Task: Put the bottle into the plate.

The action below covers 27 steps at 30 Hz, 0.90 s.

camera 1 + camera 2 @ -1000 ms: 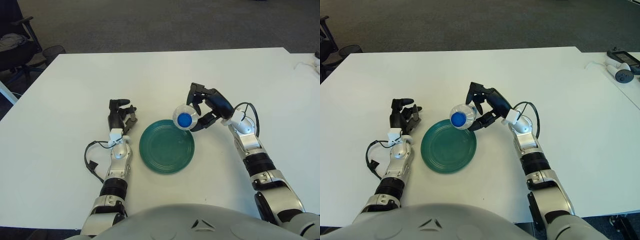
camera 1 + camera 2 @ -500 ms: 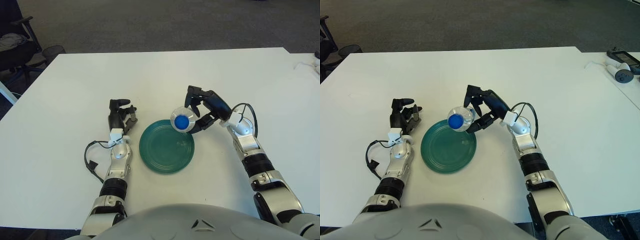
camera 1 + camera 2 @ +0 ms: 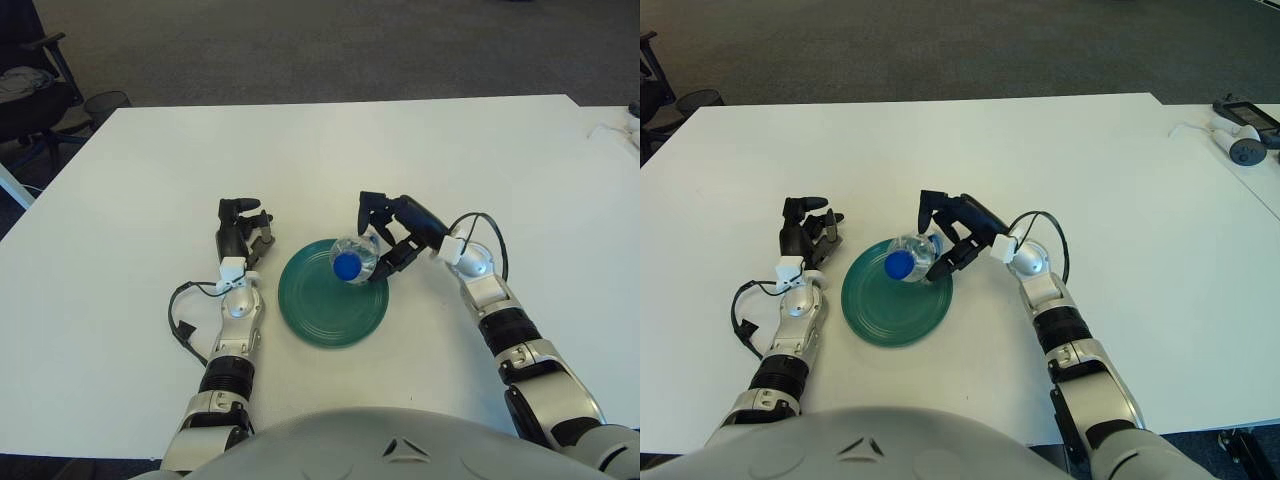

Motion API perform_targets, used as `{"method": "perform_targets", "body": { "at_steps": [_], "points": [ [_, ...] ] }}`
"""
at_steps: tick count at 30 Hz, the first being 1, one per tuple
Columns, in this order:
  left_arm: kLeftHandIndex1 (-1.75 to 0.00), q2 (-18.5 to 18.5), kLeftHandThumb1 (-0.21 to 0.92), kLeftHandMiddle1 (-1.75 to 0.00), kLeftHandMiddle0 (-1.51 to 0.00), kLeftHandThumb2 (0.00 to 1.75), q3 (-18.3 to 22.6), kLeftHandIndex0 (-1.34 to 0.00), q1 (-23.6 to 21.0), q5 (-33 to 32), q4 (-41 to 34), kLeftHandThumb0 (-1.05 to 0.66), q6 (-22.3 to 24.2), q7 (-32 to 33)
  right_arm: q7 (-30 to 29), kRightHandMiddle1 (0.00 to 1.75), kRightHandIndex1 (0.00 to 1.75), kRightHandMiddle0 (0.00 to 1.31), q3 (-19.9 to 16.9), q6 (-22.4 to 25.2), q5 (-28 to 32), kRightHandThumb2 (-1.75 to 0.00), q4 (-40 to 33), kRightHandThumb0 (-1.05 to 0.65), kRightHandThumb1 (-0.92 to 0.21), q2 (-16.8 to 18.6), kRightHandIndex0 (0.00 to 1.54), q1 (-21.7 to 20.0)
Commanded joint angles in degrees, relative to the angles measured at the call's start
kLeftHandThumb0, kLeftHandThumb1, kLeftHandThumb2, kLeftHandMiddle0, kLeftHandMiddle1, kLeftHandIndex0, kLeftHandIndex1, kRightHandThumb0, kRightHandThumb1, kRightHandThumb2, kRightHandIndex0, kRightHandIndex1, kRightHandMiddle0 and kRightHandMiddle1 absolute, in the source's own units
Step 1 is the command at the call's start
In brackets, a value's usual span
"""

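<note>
The right hand's (image 3: 385,235) fingers (image 3: 368,208) wrap a clear bottle (image 3: 354,259) with a blue cap (image 3: 346,265), holding it over the green plate's (image 3: 333,292) rim at about 1 o'clock. The left hand (image 3: 240,232) shows at the plate's 9 o'clock on the white surface (image 3: 150,180), fingers loosely curled, holding nothing.

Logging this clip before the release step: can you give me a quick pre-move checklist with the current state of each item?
1. Right hand grasps the bottle: ok.
2. Bottle over the green plate: ok, at its upper right part.
3. Bottle base touching the plate: cannot tell.
4. Bottle upright: not ok, blue cap tilts toward the camera.
5. Left hand apart from the plate, at its left: ok.
</note>
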Motion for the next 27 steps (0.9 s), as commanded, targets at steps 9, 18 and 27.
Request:
{"method": "perform_targets", "body": {
  "at_steps": [9,18,27],
  "points": [
    [-1.75,-0.51,0.73,-1.19,-0.63,0.8,0.16,-0.31,3.55,0.51,4.59,-0.37,1.31,0.94,-10.28,1.75,1.75,0.71,3.92,-5.99,-10.67,-0.34,6.68,-0.64,-0.82,3.4,0.95,0.69],
    [-1.75,-0.27,0.73,-1.18,-0.61,0.79,-0.17,-0.31,3.51,0.81,4.97,-0.37,0.55,0.77,-21.59,1.75,1.75,0.58,5.74,-8.37,-21.55,-0.38,8.58,-0.61,-0.82,1.49,0.83,-0.73],
    [-1.75,-0.35,0.73,-1.17,-0.61,0.78,-0.44,-0.3,3.58,1.11,4.87,-0.37,0.86,1.15,-25.54,1.75,1.75,0.52,6.8,-7.89,-22.07,-1.02,9.66,-0.47,-0.5,0.76,0.81,-1.52]
  ]
}}
